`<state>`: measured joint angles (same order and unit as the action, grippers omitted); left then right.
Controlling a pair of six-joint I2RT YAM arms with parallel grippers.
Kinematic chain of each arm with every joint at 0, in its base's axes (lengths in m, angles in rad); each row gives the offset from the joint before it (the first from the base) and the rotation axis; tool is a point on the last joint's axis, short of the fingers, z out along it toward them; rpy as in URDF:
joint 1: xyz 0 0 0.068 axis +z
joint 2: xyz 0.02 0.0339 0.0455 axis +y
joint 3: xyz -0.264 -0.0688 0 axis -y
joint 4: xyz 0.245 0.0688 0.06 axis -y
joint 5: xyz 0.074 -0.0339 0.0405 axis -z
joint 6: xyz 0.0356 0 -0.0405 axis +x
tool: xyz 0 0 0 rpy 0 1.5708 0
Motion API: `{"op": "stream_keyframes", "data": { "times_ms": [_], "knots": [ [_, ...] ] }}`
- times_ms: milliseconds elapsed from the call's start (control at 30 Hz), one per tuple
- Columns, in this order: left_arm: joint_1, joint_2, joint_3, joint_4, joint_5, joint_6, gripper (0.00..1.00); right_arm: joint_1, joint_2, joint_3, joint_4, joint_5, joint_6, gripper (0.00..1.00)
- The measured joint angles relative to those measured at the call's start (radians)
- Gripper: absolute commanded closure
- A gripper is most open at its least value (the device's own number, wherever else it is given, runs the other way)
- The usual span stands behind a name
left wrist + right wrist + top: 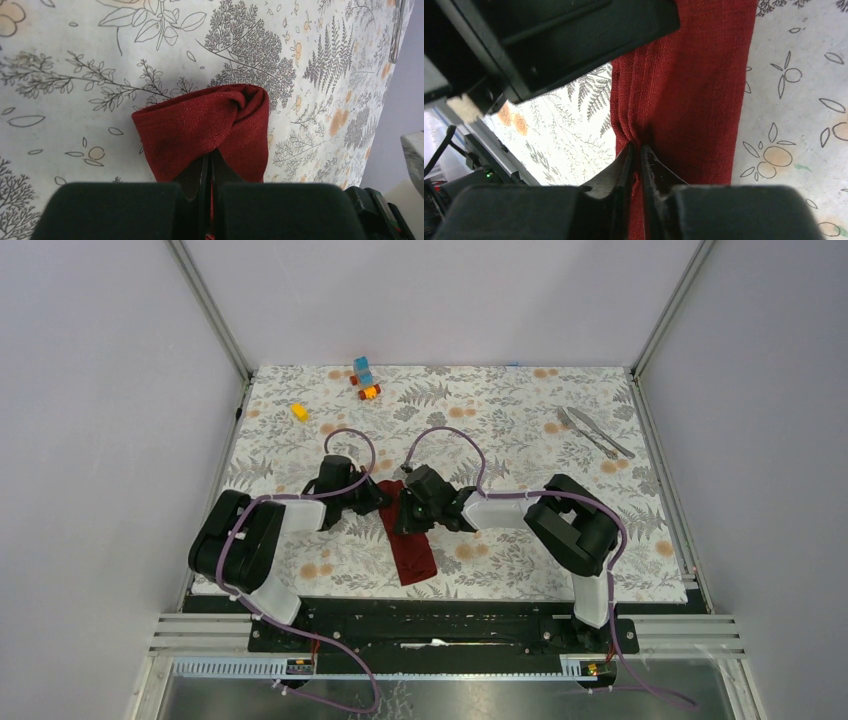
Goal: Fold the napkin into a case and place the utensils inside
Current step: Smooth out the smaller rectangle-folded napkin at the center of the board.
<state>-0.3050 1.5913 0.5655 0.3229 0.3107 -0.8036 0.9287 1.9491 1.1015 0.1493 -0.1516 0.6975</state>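
Napkin (412, 558), folded long and thin by the middle of the near edge of the table (520, 575), sits pinched tight in the left claw (209, 162) and the right claw (636, 150), which should move together slowly so the fold stays neat.

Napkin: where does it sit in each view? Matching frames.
Top external: napkin, narrow strip at centre, left gripper at its far end, right gripper at its middle.
Left wrist: centre, end pinched by left gripper.
Right wrist: upper centre, pinched by right gripper.
Shared landmark: floral tablecloth.
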Motion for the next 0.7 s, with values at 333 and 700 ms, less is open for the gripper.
{"op": "stream_keyframes", "data": {
  "times_ms": [333,700],
  "knots": [
    [0.014,0.034,0.040,-0.018,-0.018,0.049,1.00,-0.045,-0.057,-0.011,-0.005,-0.173,-0.020,0.54],
    [0.032,0.037,0.043,-0.015,-0.029,0.063,1.00,-0.185,0.171,0.123,0.237,-0.487,0.074,0.52]
  ]
}}
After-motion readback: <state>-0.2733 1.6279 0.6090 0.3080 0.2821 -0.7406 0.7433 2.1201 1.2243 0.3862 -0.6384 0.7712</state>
